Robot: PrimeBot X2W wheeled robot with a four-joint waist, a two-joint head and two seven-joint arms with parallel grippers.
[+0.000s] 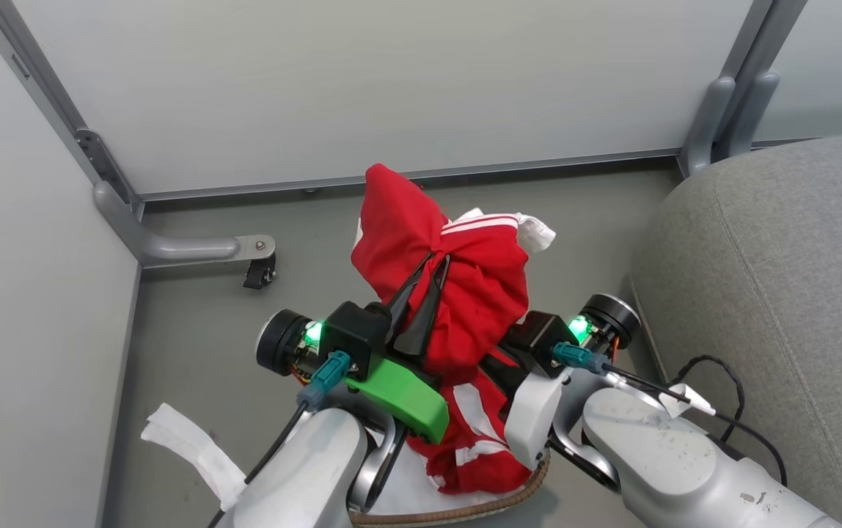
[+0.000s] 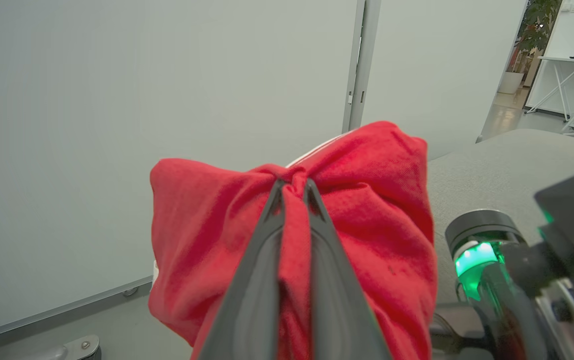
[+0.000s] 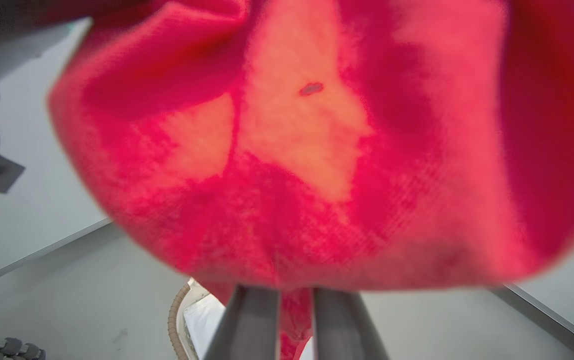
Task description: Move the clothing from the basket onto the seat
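Head view: clothing (image 1: 465,293) hangs bunched above the basket (image 1: 465,506), with the seat (image 1: 780,257) on the robot's right. Left gripper (image 1: 436,258) pinches a gathered fold. Right gripper (image 3: 294,300) jaws are narrow on red cloth. It's soft, light and droopy, so you'll want bunched folds, not edges.

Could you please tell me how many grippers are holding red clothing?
2. The left gripper pinches the raised red clothing above the basket; the right gripper is shut on it too, its fingertips hidden by the folds.
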